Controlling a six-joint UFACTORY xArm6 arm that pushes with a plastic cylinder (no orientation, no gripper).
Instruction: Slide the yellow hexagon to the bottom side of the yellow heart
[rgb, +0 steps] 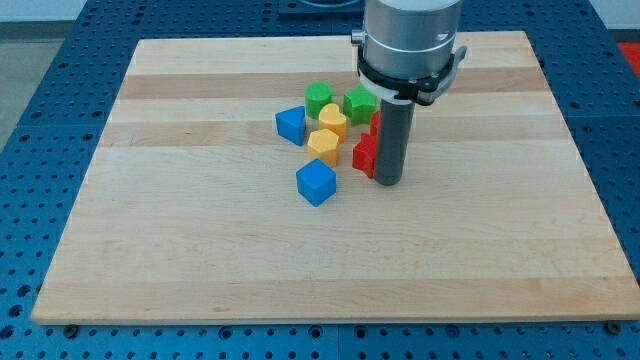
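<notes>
The yellow hexagon (323, 146) lies just below the yellow heart (333, 121), touching it, near the board's middle. My tip (388, 183) rests on the board to the right of the hexagon, right beside a red block (365, 154) that stands between them. The rod hides part of the red blocks.
A green block (319, 98) and a green star-shaped block (360, 103) sit above the heart. A blue block (291, 124) lies left of the heart. A blue cube (316, 182) lies below the hexagon. A second red block (375, 125) shows behind the rod. The wooden board (200, 250) ends at blue pegboard.
</notes>
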